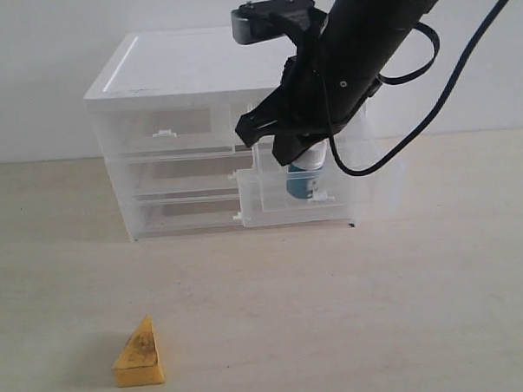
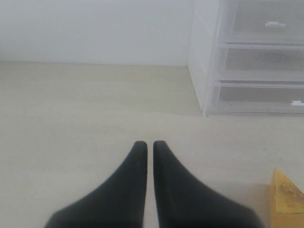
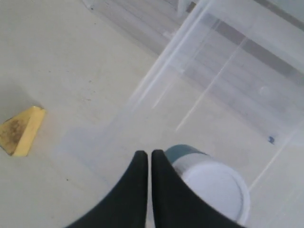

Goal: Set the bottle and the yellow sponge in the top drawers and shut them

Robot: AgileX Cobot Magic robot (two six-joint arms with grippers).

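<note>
The white bottle (image 1: 306, 181) with its teal label stands upright inside the pulled-out right top drawer (image 1: 270, 204). My right gripper (image 1: 286, 153) hangs just over it, shut and empty. In the right wrist view its fingertips (image 3: 146, 154) sit beside the bottle's white cap (image 3: 213, 187), not around it. The left top drawer (image 1: 167, 131) is pushed in. The yellow sponge (image 1: 140, 353) lies on the table, well in front of the cabinet. My left gripper (image 2: 146, 143) is shut on nothing, well above the table, with the sponge (image 2: 287, 199) off to one side. The left arm is out of the exterior view.
The white-topped cabinet (image 1: 178, 65) stands against the back wall, and its two full-width drawers (image 1: 187, 177) below are pushed in. A black cable (image 1: 415, 124) loops down from the right arm next to the cabinet. Bare tabletop (image 1: 353, 313) lies between the sponge and the open drawer.
</note>
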